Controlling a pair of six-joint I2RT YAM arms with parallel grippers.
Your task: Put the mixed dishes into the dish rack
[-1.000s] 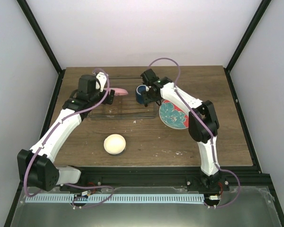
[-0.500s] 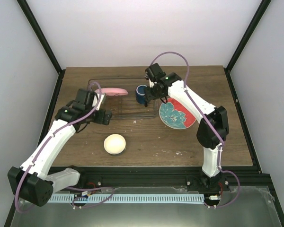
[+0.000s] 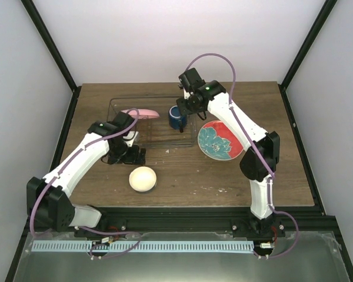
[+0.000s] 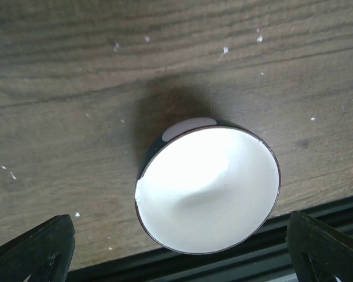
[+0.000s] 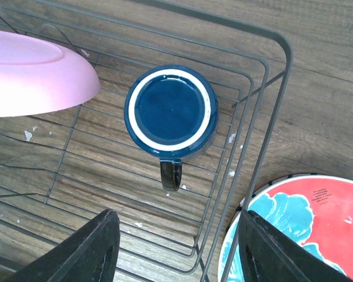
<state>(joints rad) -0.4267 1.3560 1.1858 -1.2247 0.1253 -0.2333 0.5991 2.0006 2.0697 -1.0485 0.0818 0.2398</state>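
The small cream bowl (image 3: 143,178) sits on the table near the front; in the left wrist view it (image 4: 207,189) lies just beyond my open, empty left gripper (image 4: 179,258) (image 3: 133,155). The dark blue mug (image 5: 170,111) (image 3: 176,116) stands inside the wire dish rack (image 5: 265,117) (image 3: 120,144), handle toward the camera. My right gripper (image 5: 176,252) (image 3: 185,106) hovers above it, open and empty. The pink plate (image 5: 29,76) (image 3: 140,114) rests tilted in the rack, left of the mug. The red plate with teal flowers (image 3: 219,140) (image 5: 300,229) lies on the table right of the rack. The striped white plate is out of view.
The table's dark front rail (image 4: 235,264) runs just past the bowl. White crumbs dot the wood (image 4: 225,50). Black frame posts (image 3: 50,53) stand at the table's back corners.
My left gripper moved toward the front, over the cream bowl. My right gripper drew back a little from the mug.
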